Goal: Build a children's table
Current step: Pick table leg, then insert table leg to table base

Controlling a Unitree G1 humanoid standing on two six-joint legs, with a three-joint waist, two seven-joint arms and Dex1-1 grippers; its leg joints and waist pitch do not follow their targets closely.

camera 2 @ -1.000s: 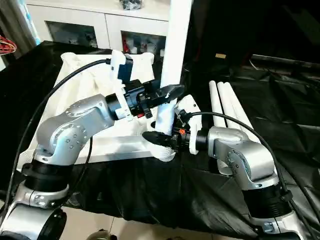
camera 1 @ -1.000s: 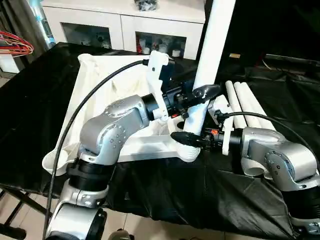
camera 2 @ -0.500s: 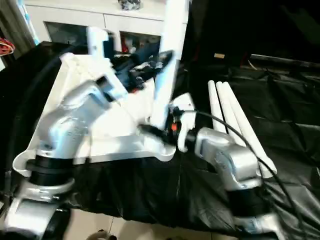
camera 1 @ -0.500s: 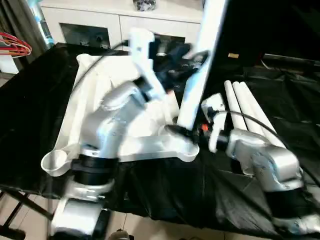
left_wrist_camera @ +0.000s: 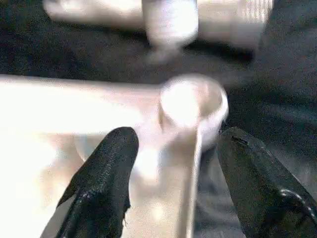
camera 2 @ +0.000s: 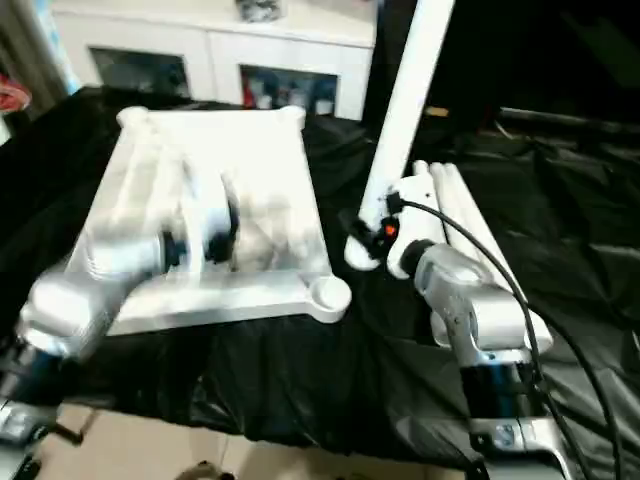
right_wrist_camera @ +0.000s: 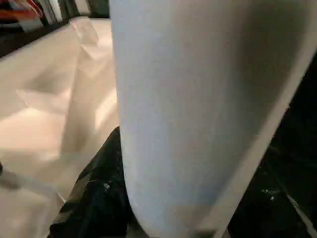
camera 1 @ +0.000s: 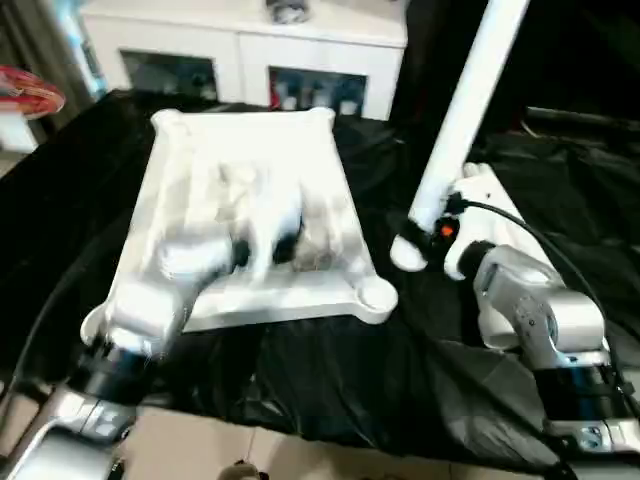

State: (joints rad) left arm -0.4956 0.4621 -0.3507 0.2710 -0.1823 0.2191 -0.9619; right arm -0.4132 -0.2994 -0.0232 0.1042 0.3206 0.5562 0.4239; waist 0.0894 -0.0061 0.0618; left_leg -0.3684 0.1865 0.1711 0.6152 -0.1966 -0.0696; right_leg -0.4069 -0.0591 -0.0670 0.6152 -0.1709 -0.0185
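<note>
Gripping a leg (camera 1: pixel 458 120) near its foot, the right fingers (right_wrist_camera: pixel 106 198) are needing to steer it squarely over the corner socket (left_wrist_camera: pixel 193 101) lying beyond the open, empty left fingers (left_wrist_camera: pixel 106 168).

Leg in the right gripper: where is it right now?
In the head views the leg is held near its lower end by the right gripper, leaning up and away to the right, its end just right of the tabletop's near-right corner socket, not in it.

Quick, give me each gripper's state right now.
Left gripper: open, empty, over the table top near a corner socket.
Right gripper: shut on the leg, which leans above the table top.
</note>
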